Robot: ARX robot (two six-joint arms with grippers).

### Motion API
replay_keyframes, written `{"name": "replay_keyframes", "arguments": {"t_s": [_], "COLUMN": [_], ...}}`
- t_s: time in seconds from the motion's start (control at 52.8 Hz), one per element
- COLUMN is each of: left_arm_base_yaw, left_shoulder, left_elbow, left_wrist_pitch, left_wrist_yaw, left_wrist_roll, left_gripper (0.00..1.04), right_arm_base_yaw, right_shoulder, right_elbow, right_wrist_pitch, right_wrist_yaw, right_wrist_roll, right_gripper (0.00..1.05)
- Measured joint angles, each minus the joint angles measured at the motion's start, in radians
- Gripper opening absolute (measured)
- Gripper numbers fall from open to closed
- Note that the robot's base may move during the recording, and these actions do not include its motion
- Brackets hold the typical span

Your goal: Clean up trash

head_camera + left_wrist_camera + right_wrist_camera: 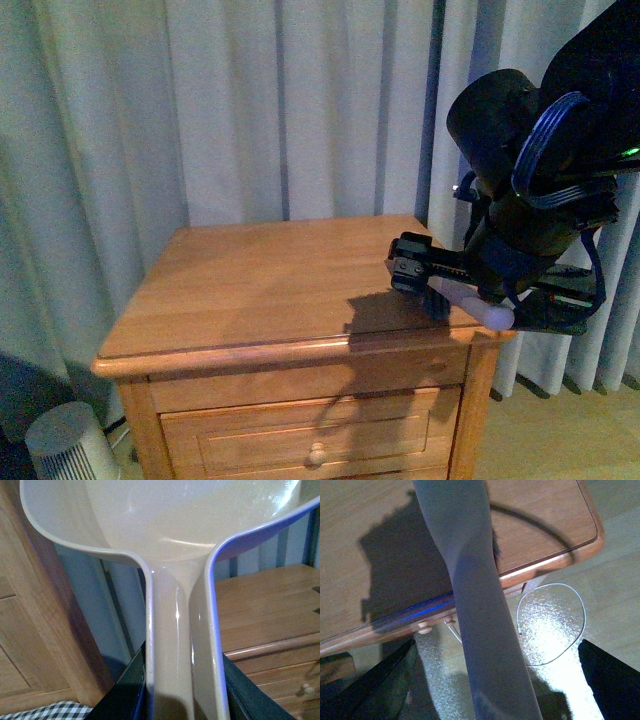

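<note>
Quick headcount, front view first. One wooden cabinet (270, 280), two drawer fronts showing, only one round knob (316, 456) clear enough to count. One dark robot arm (530, 170) over the cabinet's right corner, with one pale-handled brush (478, 303). One little white cylinder (65, 440) on the floor by the cabinet. Curtain (250, 100) panels: at least two, split by one dark gap.

Left wrist view: one beige dustpan (175, 535), plus one scrap of black-and-white checked fabric (47, 712).

Right wrist view: one thin white cable loop (552, 625) on the floor.
</note>
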Motion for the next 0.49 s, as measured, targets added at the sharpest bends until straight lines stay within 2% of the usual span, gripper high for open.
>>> {"name": "replay_keyframes", "arguments": {"t_s": [0.095, 0.398, 0.492], "left_arm_base_yaw": [0.0, 0.0, 0.0], "left_shoulder": [0.0, 0.0, 0.0], "left_elbow": [0.0, 0.0, 0.0], "left_wrist_pitch": [0.0, 0.0, 0.0], "left_wrist_yaw": [0.0, 0.0, 0.0], "left_wrist_roll": [0.0, 0.0, 0.0], "left_gripper": [0.26, 0.26, 0.26], "right_arm_base_yaw": [-0.002, -0.008, -0.01], "right_shoulder": [0.004, 0.004, 0.004], "right_elbow": [0.0, 0.0, 0.0], "right_wrist_pitch": [0.001, 0.007, 0.008], "right_wrist_yaw": [0.002, 0.005, 0.005], "right_wrist_roll": [0.0, -0.003, -0.009], "right_gripper": [0.95, 0.54, 0.39]}}
